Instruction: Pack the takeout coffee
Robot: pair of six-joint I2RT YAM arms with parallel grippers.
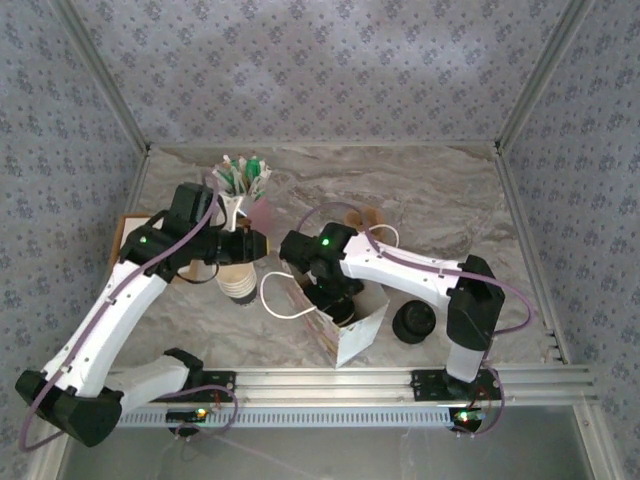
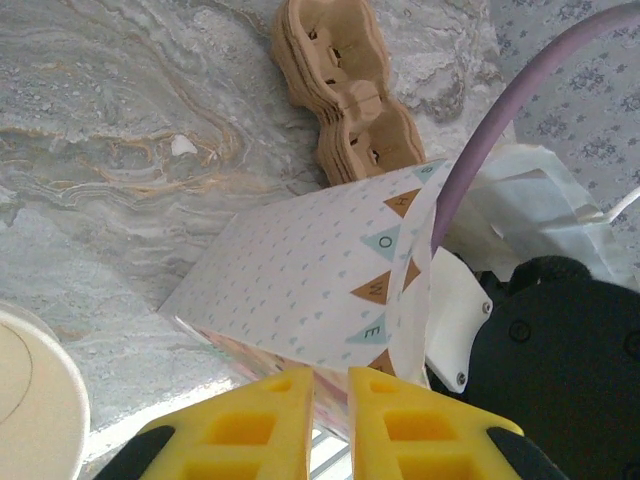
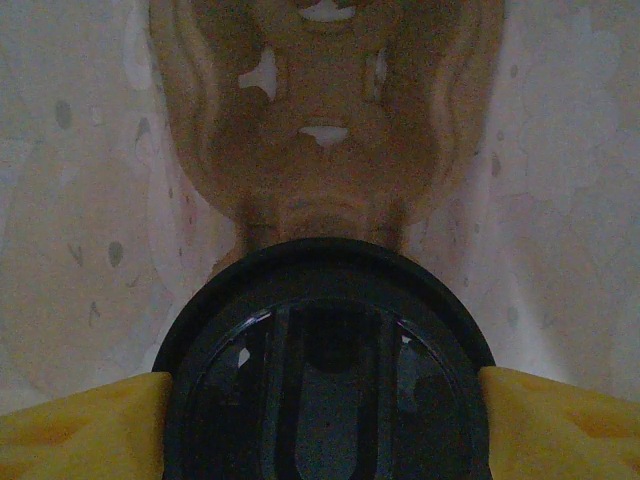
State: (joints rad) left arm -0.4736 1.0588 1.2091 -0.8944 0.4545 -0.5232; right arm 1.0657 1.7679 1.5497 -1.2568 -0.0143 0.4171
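One lidded takeout coffee (image 3: 325, 330) in one bag (image 2: 300, 270), right claw (image 3: 325, 405) clasping it; left claw (image 2: 330, 425) nearly shut.

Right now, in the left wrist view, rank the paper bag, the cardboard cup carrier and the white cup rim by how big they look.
1. paper bag
2. cardboard cup carrier
3. white cup rim, but unsure: the frame's corner cuts it off, and it sits nearest the camera.

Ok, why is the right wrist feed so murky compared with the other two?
Right wrist view: dim and brownish, the right hand apparently down inside the paper bag; black lid dark, cup carrier behind it soft. Left wrist view: bright, paper bag sharp, left hand blurred up close. Top view: evenly lit, crisp.
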